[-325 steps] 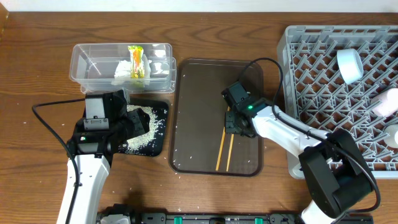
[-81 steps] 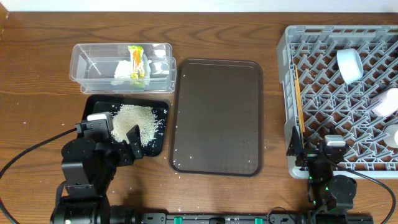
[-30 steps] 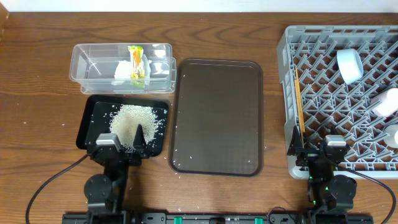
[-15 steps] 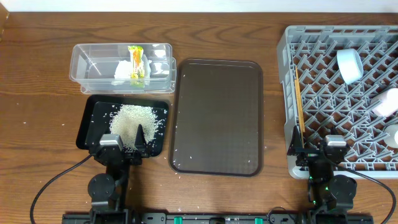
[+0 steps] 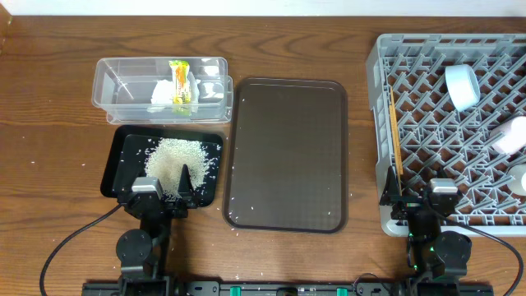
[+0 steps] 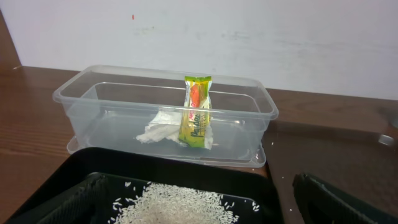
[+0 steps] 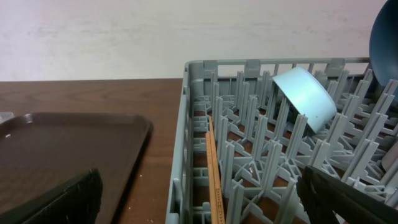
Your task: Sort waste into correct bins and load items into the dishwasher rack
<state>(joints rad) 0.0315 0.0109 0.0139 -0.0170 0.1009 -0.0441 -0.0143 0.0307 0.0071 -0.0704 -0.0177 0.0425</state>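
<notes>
Waste binned, tableware racked.
Overhead: rice [image 5: 177, 160] in black tray [image 5: 116, 168], 9 o'clock; tissue [image 5: 161, 93], wrapper [image 5: 179, 80] in clear tub [image 5: 103, 78], 10; chopsticks [image 5: 394, 131], pale cup [image 5: 462, 86] in rack [image 5: 427, 49], 3. Left wrist: left hand [image 6: 199, 180] empty, fingers apart. Right wrist: right hand [image 7: 200, 174] likewise.

Note: the overhead view's right edge crops your dishwasher rack [image 5: 444, 39]; the right wrist view crops the blue plate [image 7: 387, 37]; the snack wrapper [image 6: 196, 112] partly hides the tissue [image 6: 160, 127].

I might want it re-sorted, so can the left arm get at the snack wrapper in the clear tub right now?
Probably yes: the snack wrapper stands in the lidless clear tub, uncovered, and the left fingers are open and empty.
</notes>
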